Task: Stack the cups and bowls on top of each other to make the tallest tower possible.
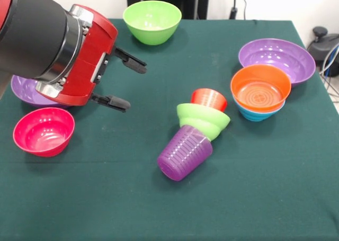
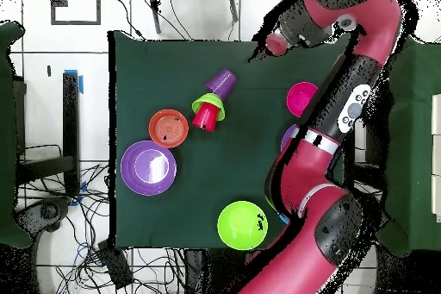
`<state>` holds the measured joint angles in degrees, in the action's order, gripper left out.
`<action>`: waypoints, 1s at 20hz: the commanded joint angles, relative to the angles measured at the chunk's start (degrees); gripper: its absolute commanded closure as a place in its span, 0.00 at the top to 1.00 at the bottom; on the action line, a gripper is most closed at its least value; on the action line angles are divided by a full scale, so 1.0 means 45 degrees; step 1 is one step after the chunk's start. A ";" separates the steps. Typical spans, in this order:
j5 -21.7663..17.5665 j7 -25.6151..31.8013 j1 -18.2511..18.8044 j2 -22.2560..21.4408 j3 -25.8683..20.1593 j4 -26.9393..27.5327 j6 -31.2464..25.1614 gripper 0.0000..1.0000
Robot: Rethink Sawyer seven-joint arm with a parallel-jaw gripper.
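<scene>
Held wide open and empty, the gripper (image 1: 121,82) hangs tilted above the green cloth at the side where the pink bowl (image 1: 43,131) sits, well apart from the toppled stack. That stack lies on its side near the middle of the table (image 1: 106,209): the ribbed purple cup (image 1: 184,153), the small lime green bowl (image 1: 204,120) and the red cup (image 1: 208,99) are nested into one another, with the purple cup's base pointing toward the camera in the front view.

Judged from this, the step in hand is to right the stack or take it apart. A grasp across the purple cup's ribbed wall would be advised, the jaws being turned square to the cup's axis, since a smooth tapered wall is likely to slip or roll under a skewed pinch.

Close beside the red cup rests the orange bowl (image 1: 260,88), seated in a blue bowl (image 1: 258,113), with a wide purple bowl (image 1: 276,59) just behind; these could be knocked on approach from that side. A large lime green bowl (image 1: 152,20) stands at the far edge, and a second purple bowl (image 1: 25,91) is partly hidden behind the arm.
</scene>
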<state>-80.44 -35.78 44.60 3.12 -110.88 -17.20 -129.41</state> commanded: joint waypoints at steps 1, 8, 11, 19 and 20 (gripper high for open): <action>-0.0409 -0.0154 -0.0066 -0.0203 0.1217 0.0851 0.1007 1.00; -0.0314 -0.0422 -0.0117 -0.0172 0.1093 0.0901 0.1177 1.00; -0.0524 -0.0387 -0.0177 -0.0213 0.0964 0.1036 0.1101 1.00; -0.0078 -0.0406 0.0110 -0.0110 0.1312 0.0745 0.1082 1.00; 0.0052 -0.0428 0.0185 -0.0111 0.1402 0.0651 0.1075 1.00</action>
<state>-79.95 -35.78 44.84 3.12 -110.86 -17.21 -129.41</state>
